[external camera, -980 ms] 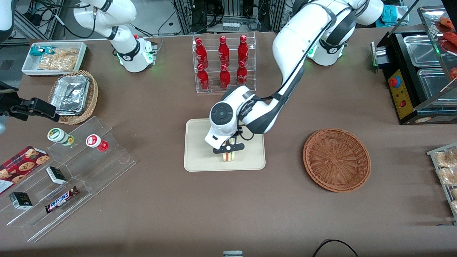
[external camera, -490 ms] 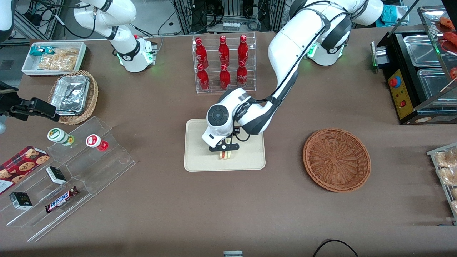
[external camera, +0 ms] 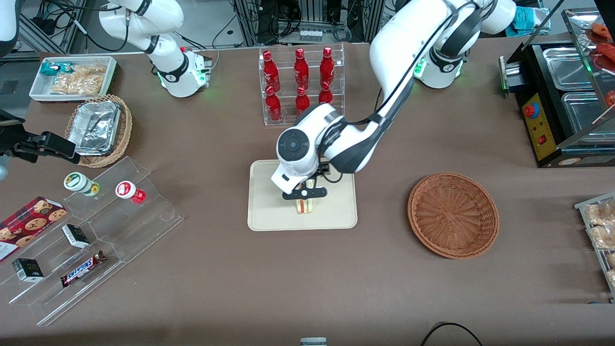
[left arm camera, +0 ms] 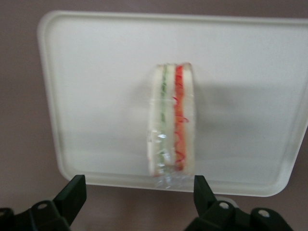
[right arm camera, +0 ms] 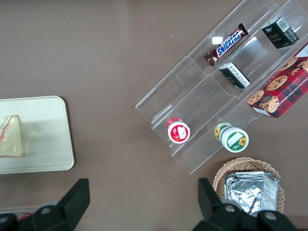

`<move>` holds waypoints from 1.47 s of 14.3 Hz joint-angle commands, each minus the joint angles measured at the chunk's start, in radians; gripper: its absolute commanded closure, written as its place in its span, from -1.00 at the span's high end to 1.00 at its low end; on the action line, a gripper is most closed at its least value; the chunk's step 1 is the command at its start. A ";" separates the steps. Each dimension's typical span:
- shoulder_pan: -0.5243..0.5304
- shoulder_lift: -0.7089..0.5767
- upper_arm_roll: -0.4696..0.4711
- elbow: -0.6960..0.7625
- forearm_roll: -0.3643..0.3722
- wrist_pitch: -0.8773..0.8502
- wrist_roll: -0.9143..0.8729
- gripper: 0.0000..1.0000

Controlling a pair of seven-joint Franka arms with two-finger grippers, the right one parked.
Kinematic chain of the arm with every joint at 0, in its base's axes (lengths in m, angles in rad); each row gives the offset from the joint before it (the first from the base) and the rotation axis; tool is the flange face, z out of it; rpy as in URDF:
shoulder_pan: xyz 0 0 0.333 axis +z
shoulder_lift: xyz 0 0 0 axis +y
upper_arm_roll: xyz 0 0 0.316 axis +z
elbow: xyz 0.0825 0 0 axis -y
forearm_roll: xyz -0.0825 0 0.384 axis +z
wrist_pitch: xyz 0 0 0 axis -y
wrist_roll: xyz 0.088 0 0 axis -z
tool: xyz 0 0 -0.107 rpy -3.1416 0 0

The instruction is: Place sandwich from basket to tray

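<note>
Essentially, the job looks done: the sandwich (left arm camera: pixel 171 125) stands on its edge on the tray (left arm camera: pixel 86 72), near the middle, and nothing grips it. The hand (external camera: pixel 304 193) hovers directly above it with its fingers (left arm camera: pixel 72 197) spread wide, one to each side of the wedge and clear of the wrap. The basket (external camera: pixel 452 215) sits toward the working arm's end of the counter (external camera: pixel 307 288), well apart from the tray, and holds nothing. What is left, as I judge it, is only for the arm to lift off and pull away; the wedge is narrow on its edge, so a brush on the way up could tip it.

By count: one sandwich, one tray, one reddish basket. Farther from the front camera than the tray, a clear rack (external camera: pixel 302 86) carries six red bottles. Toward the parked arm's end there is one lighter basket (external camera: pixel 99 130) with foil containers, one white bin (external camera: pixel 74 78) of snacks, a stepped clear rack (external camera: pixel 96 240) with two round cups, two small dark boxes and one Snickers bar (external camera: pixel 82 268), plus one cookie box (external camera: pixel 26 226) beside it.
</note>
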 commanded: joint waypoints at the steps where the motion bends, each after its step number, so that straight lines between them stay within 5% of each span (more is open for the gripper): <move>1: 0.092 -0.107 -0.001 -0.031 -0.012 -0.100 0.064 0.98; 14: 0.564 -0.718 0.008 -0.514 0.001 -0.269 0.510 0.99; 21: 0.623 -0.806 0.016 -0.479 0.003 -0.327 0.588 0.98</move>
